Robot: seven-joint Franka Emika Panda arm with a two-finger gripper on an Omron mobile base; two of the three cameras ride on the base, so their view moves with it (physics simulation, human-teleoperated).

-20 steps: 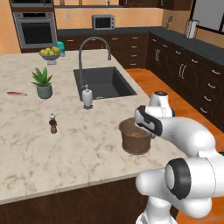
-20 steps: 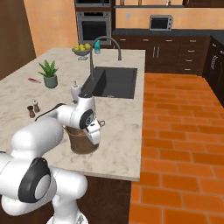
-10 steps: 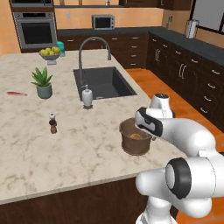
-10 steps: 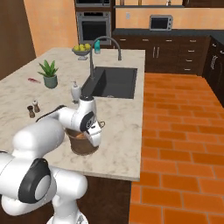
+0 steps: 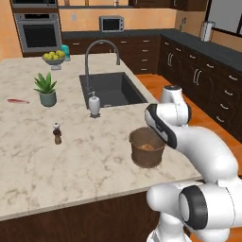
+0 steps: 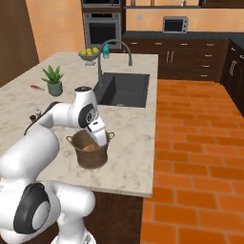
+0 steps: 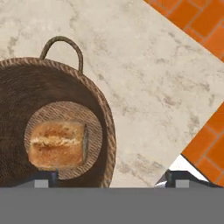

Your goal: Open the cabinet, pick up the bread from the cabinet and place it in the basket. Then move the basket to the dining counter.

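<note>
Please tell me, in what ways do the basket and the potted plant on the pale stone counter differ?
The basket is brown and woven, while the potted plant has green spiky leaves in a grey-green pot. The basket is wider and holds a piece of bread; the plant's pot is narrower. The basket sits near the counter's front edge, the plant farther back, left of the sink. Both stand upright on the same counter.

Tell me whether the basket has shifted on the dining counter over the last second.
No. The basket sits at the same spot short of the sink, near the dining counter edge.
</note>
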